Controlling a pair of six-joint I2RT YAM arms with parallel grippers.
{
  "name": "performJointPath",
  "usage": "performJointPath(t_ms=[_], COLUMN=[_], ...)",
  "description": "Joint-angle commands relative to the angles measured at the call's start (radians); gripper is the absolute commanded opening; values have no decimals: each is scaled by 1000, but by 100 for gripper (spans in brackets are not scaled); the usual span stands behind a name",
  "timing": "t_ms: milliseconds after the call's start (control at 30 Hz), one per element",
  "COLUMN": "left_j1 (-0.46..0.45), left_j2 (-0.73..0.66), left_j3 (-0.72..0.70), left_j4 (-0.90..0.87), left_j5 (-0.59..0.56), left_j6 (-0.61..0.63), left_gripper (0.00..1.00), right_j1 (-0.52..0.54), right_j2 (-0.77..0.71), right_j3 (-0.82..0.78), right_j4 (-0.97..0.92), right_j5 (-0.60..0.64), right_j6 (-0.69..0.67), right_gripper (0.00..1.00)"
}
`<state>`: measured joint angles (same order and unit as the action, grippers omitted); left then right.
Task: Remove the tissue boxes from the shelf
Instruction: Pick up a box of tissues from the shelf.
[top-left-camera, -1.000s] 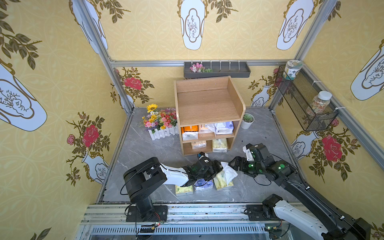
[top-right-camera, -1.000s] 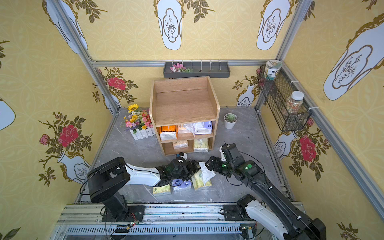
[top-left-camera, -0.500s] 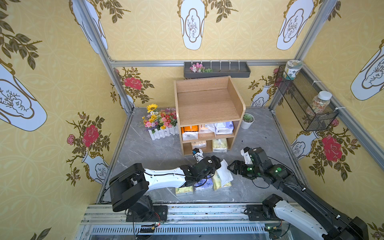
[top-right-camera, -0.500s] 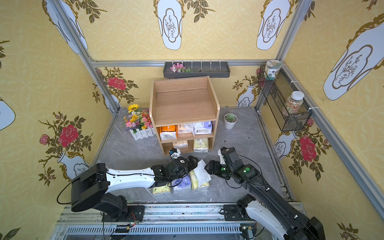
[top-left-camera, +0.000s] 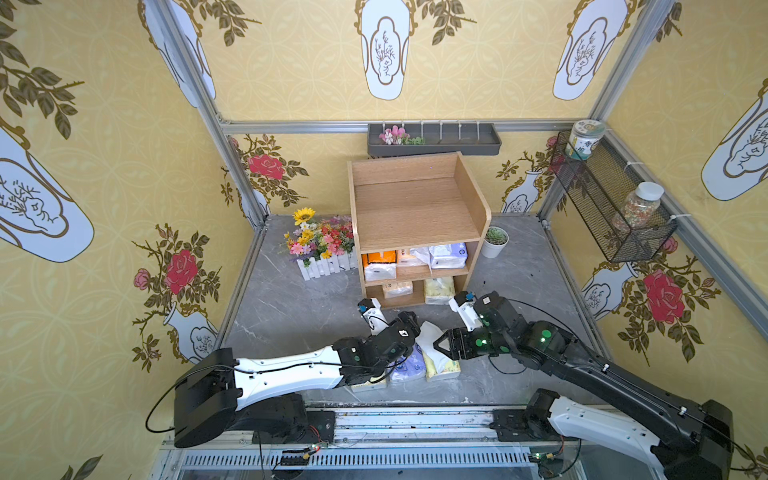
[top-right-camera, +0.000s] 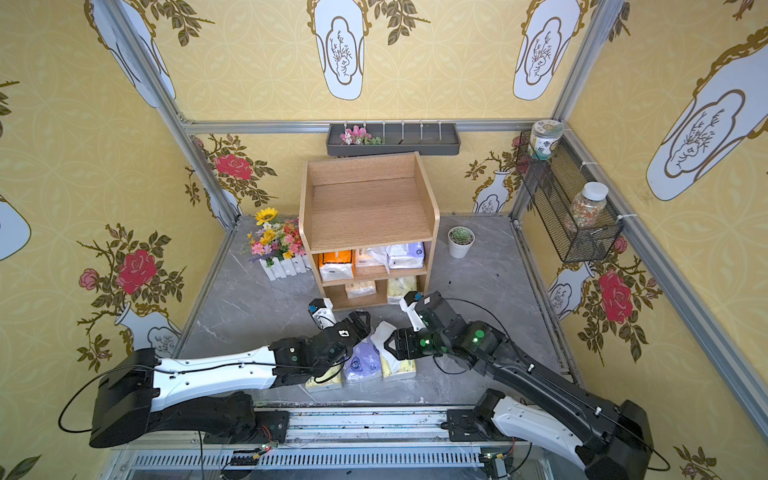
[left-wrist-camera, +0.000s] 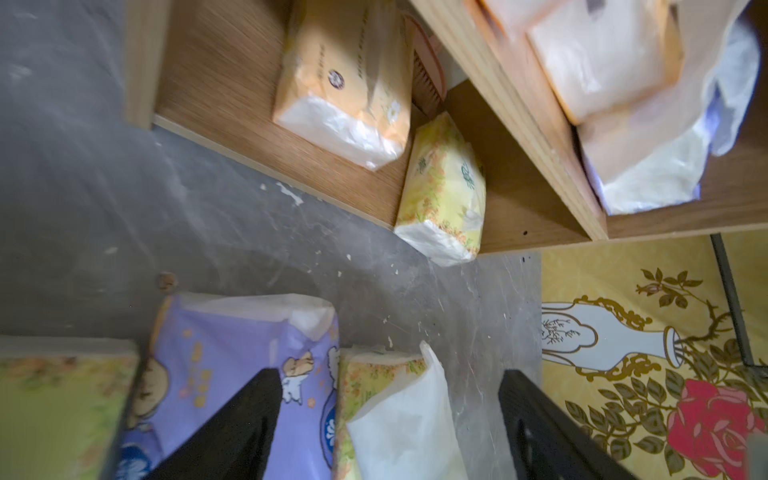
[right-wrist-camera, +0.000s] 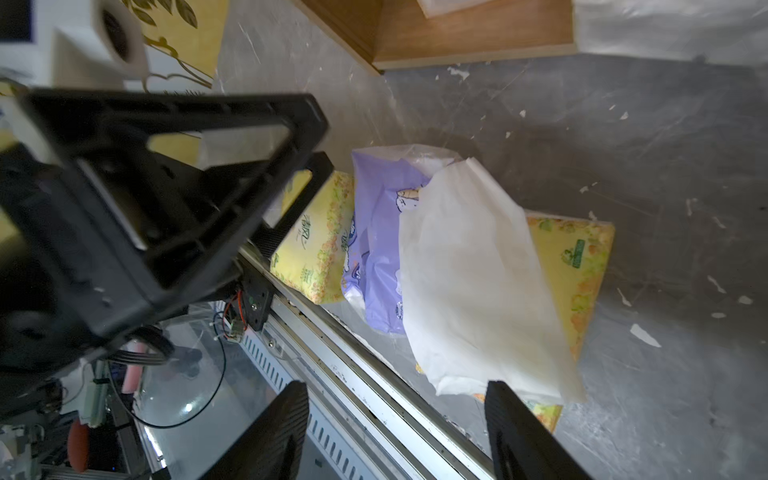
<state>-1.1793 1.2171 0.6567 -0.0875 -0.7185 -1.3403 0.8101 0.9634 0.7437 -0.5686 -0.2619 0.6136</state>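
The light-wood shelf holds tissue boxes: an orange one and a lavender one on the middle tier, a tan one and a yellow one on the bottom tier. On the floor in front lie a yellow-green pack, a lavender pack and a yellow pack with white tissue sticking out. My left gripper hovers open over the floor packs, facing the shelf. My right gripper stands open beside the white tissue, holding nothing.
A white fence box of flowers stands left of the shelf and a small potted succulent right of it. A dark grey tray hangs on the back wall. A black wire basket with jars hangs at the right. A metal rail borders the front.
My left arm has stretched out, its gripper rising and edging toward the shelf. My right gripper has swung left toward the white tissue and its jaws have narrowed somewhat.
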Motion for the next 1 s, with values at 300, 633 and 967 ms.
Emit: performJointPath(t_ms=[300, 633, 967], left_j1=[162, 172, 181], left_j2=[-320, -425, -436], left_j3=[-298, -415, -452], left_j4=[135, 222, 285], left_j5=[48, 44, 48], left_j6=[-4, -48, -27], left_gripper=[88, 84, 84], right_j1=[4, 47, 91], right_j2=[66, 153, 334], right_j3=[34, 130, 207], right_j4=[186, 515, 748], right_j5=[262, 247, 397], right_j6=[131, 89, 131], right_gripper=[59, 59, 64])
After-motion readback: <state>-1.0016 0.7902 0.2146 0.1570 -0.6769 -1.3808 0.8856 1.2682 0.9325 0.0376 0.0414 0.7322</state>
